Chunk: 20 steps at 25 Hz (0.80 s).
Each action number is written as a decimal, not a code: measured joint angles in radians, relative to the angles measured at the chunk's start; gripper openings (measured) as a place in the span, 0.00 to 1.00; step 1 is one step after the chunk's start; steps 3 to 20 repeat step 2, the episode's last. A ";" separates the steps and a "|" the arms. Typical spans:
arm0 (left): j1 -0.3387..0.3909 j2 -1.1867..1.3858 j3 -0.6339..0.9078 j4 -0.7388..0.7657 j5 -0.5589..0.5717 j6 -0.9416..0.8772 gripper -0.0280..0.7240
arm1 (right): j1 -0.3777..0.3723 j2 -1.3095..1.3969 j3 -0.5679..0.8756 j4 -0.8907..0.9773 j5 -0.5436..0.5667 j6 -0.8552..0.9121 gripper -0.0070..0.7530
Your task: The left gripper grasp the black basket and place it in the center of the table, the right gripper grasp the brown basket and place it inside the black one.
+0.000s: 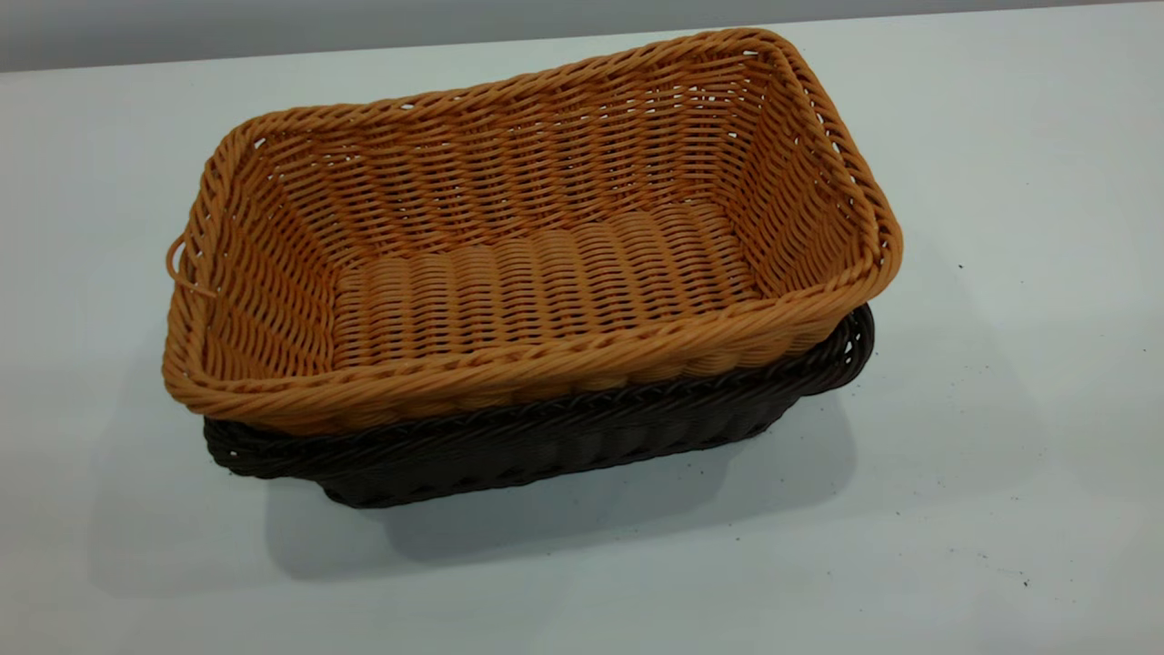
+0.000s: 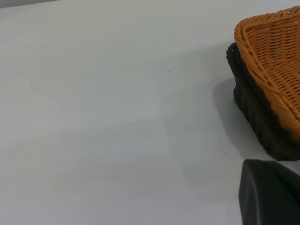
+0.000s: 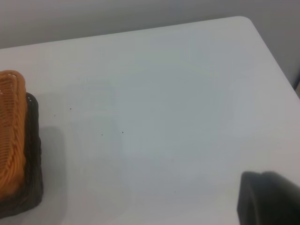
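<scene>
The brown basket (image 1: 536, 273) sits nested inside the black basket (image 1: 546, 446), slightly askew, in the middle of the table (image 1: 1000, 473). Only the black basket's rim and lower wall show beneath it. No gripper shows in the exterior view. In the left wrist view the brown basket (image 2: 276, 56) and black basket (image 2: 258, 112) lie off to one side, and a dark part of my left gripper (image 2: 269, 192) is at the corner, apart from them. In the right wrist view the brown basket (image 3: 10, 131) and black basket (image 3: 33, 159) are at the edge, with my right gripper (image 3: 269, 199) far from them.
The white table has a few small dark specks (image 1: 959, 267). Its rounded far corner (image 3: 243, 21) and edge show in the right wrist view, with a grey wall behind.
</scene>
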 joint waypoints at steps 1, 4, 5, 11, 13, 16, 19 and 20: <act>0.000 0.000 0.000 0.000 0.000 0.000 0.04 | 0.000 0.000 0.000 0.000 0.000 0.000 0.01; 0.000 0.000 0.000 0.000 0.000 0.000 0.04 | 0.000 0.000 0.000 0.000 0.000 0.000 0.01; 0.000 0.000 0.000 0.000 0.000 0.000 0.04 | 0.000 0.000 0.000 0.000 0.000 0.000 0.01; 0.000 0.000 0.000 0.000 0.000 0.000 0.04 | 0.000 0.000 0.000 0.000 0.000 0.000 0.01; 0.000 0.000 0.000 0.000 0.000 0.000 0.04 | 0.000 0.000 0.000 0.000 0.000 0.000 0.01; 0.000 0.000 0.000 0.000 0.000 0.000 0.04 | 0.000 0.000 0.000 0.000 0.000 0.000 0.01; 0.000 0.000 0.000 0.000 0.000 0.000 0.04 | 0.000 0.000 0.000 0.000 0.000 0.000 0.01; 0.000 0.000 0.000 0.000 0.000 0.000 0.04 | 0.000 0.000 0.000 0.000 0.000 0.000 0.01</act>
